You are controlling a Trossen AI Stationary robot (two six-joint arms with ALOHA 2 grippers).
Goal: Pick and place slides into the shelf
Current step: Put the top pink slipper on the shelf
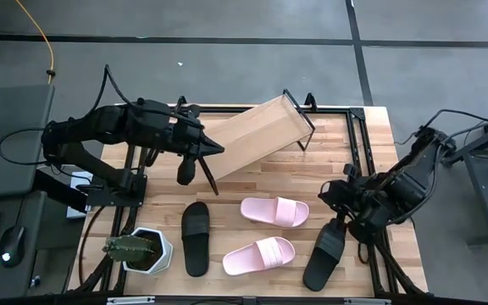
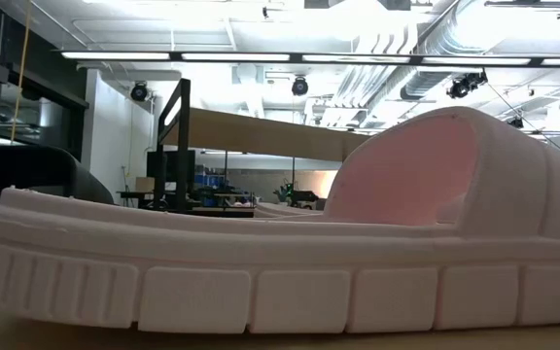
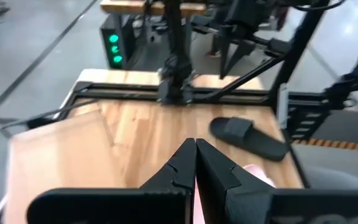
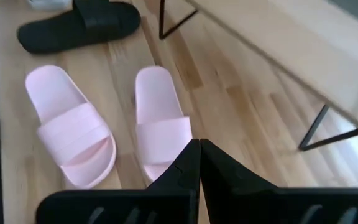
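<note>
The slides lie loose on the surface, none yet on the shelf [image 1: 257, 135], which sits skewed across the far part of the surface with its black frame ends raised; it looks set there as the open target, with the footwear spread in front for either arm to reach. One black slide [image 1: 196, 238] rests below and slightly to the side of the left end effector [image 1: 213, 149], beside a potted cactus [image 1: 138, 249]. Two pink slides [image 1: 274, 211] lie side by side in the middle, between the two arms, and in the right wrist view they show just ahead of the right end effector [image 4: 197, 149]. The second black slide [image 1: 324, 254] lies nearest the right end effector [image 1: 339, 227], just beneath and beside it, so that arm seems best placed to take it. Both end effectors have their fingers pressed together and hold nothing. The left one hangs over the near edge of the shelf, well apart from any slide. Judging from this layout, the work has not begun, and either arm must spread its fingers before taking a strap or sole.
</note>
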